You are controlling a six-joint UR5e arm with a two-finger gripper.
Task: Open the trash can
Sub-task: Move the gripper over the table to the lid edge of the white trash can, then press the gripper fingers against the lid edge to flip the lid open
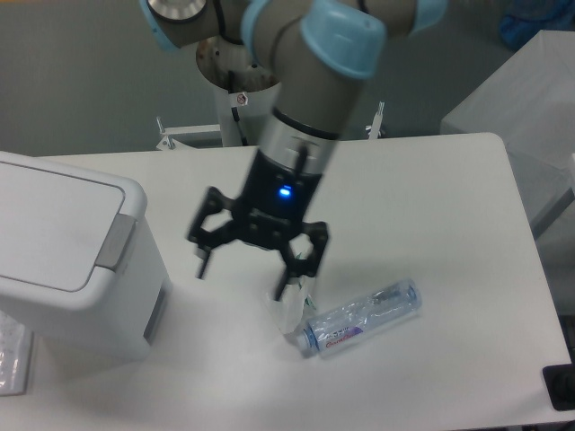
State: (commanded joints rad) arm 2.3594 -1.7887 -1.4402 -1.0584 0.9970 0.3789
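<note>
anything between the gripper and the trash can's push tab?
Nothing visible. The gripper hangs open over bare table, right of the trash can; its grey push-tab faces that side. The clear bottle lies on the gripper's far side, off the path.

This looks like a robotics lab or test room. An industrial arm (310,99) with grey links and light blue joint caps stands on a pedestal (235,94) behind a plain white counter (431,206), against a bare grey wall (90,72), with grey flooring alongside.
</note>
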